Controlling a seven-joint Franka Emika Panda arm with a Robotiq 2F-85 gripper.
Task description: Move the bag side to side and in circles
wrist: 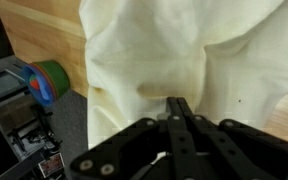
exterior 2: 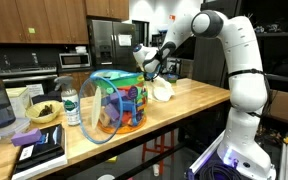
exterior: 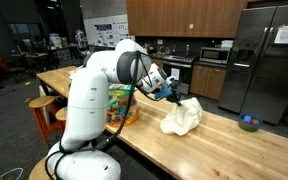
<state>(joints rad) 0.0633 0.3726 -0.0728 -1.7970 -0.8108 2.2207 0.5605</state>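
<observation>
Because the jaws are pressed together on what looks like only a thin fold of cloth, the grip is the first weak point. In the wrist view the gripper (wrist: 177,103) comes up from the bottom centre and its tips meet in the cream fabric of the bag (wrist: 184,50), which fills the upper middle of the frame. In both exterior views the bag (exterior: 181,117) sits crumpled on the wooden table (exterior: 229,140), just right of centre, rising to a peak under the gripper (exterior: 171,93).

A quick sideways sweep could pull that fold free, and the gripper would then move without the bag. The cloth is floppy, so it may also bunch or trail behind instead of following cleanly, which would blur the circles. The clear bowl (exterior: 119,106) of colourful pieces stands near the bag, toward the left centre of the frame, so a wide swing that way could knock it. The bag also seems close to the table's edge in the wrist view, where floor shows at lower left, and a large circle could drag it over.

No writing is readable. The posters (exterior: 109,30) on the back wall and the papers on the fridge (exterior: 274,60) are too small to make out, and the bag shows no print.
</observation>
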